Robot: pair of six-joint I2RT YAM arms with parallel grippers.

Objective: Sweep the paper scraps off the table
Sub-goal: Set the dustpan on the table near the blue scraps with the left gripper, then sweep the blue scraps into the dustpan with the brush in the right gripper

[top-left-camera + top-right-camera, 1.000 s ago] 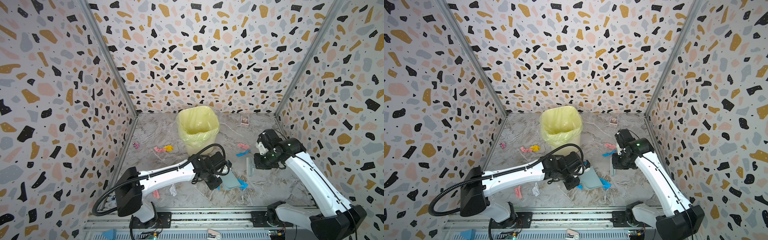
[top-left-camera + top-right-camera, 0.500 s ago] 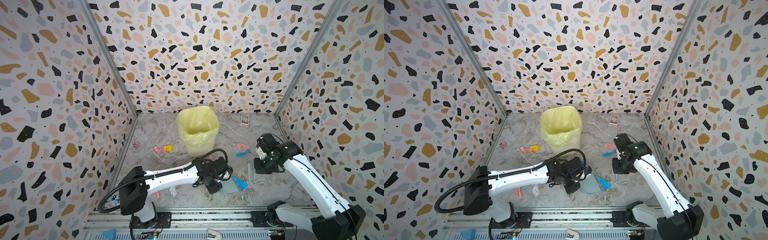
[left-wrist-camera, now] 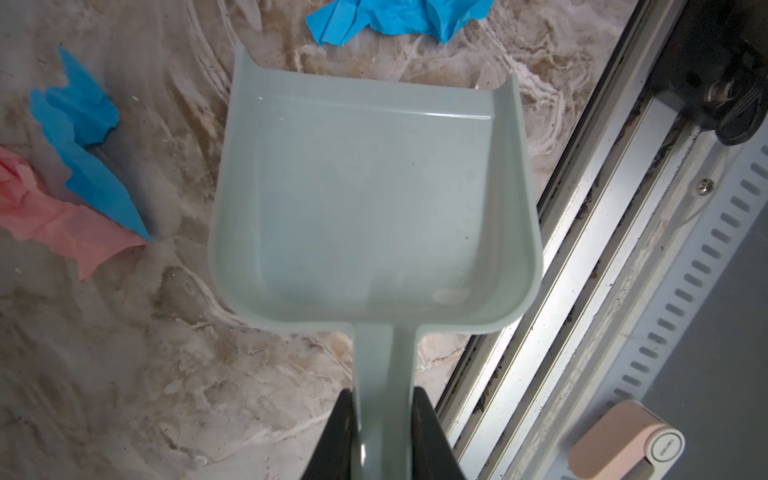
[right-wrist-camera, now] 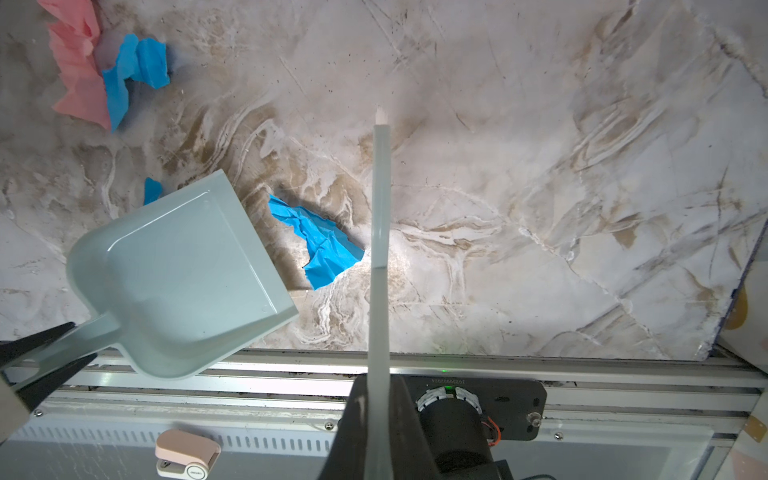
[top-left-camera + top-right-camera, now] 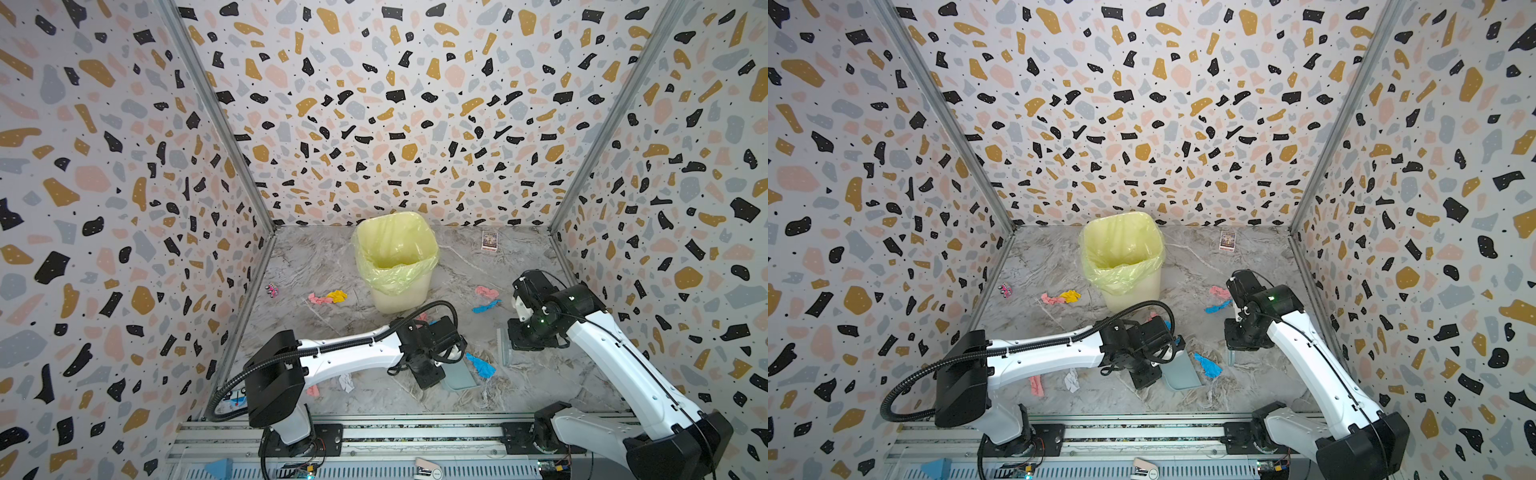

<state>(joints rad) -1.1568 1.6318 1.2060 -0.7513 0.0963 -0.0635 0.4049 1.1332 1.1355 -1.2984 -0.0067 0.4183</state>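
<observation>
Right wrist view gives you the relation that matters: the blue scrap (image 4: 320,241) lies on the tabletop (image 4: 540,166) just off the open lip of the dustpan (image 4: 178,274), and the brush (image 4: 380,199) stands just beyond it, on the side away from the dustpan. The scrap thus sits between lip and brush, its long axis running roughly along the lip.

Your right tool (image 4: 378,399) is clamped tight on the brush's handle. Your left tool (image 3: 384,415) is closed narrowly on the dustpan's handle, and the pan is empty.

The right arm is the one placed to act. The next move looks like a short push of the brush toward the dustpan, square to the lip. The brush's edge is not quite parallel to the lip, so the scrap could slip out past a corner. Whether the lip touches the tabletop you cannot tell; a gap would let the paper slide under.

A pink scrap (image 3: 54,216) and a second blue scrap (image 3: 83,145) lie just beside the dustpan's side wall, outside it.
</observation>
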